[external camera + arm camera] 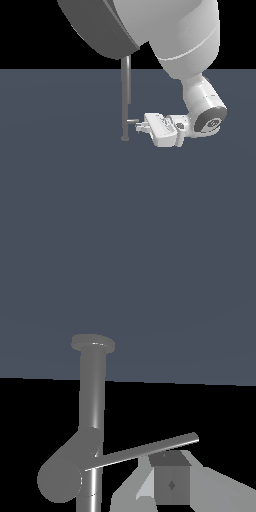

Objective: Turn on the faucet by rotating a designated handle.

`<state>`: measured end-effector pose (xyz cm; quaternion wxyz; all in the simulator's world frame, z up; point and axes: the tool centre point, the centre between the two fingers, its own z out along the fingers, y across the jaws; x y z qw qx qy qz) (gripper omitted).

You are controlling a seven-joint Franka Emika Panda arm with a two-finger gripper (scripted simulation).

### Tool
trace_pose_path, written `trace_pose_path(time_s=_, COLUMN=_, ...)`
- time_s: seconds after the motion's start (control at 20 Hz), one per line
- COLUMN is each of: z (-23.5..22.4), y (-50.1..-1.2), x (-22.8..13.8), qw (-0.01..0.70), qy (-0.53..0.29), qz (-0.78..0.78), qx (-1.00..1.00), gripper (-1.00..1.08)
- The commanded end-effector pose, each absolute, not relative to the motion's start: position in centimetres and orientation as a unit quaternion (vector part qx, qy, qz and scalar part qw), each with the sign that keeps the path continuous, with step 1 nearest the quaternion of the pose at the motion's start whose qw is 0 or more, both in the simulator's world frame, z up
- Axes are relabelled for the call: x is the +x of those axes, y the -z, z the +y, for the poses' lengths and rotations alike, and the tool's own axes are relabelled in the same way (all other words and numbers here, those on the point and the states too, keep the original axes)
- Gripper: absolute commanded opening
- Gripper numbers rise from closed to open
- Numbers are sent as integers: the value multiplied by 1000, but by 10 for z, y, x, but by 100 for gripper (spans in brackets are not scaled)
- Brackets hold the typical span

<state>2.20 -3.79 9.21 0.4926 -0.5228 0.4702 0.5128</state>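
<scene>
Arm [190, 40] bent down – gripper [140, 125] horiz. at handle [133, 121] by faucet [126, 100] – jaw state unclear.

Bare sim scene, not a real room: flat slate-grey floor [60, 200], black void behind, lone untextured grey faucet [126, 100] standing on it.
</scene>
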Motion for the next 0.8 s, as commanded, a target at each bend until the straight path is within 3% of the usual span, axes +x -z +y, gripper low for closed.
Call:
trace_pose_path(time_s=0.0, z=-38, y=-73, x=22, qw=488, qy=-513, qz=478, qx=-519, gripper=-100)
trace_pose_path(time_s=0.35, z=-38, y=-47, x=28, qw=484, qy=-515, qz=483, qx=-516, gripper=-100)
trace_pose_path(time_s=0.45, z=-37, y=-75, x=34, qw=494, qy=-511, qz=469, qx=-524, gripper=-100)
trace_pose_path(time_s=0.75, z=-37, y=-58, x=43, qw=490, qy=-513, qz=474, qx=-521, gripper=-100)
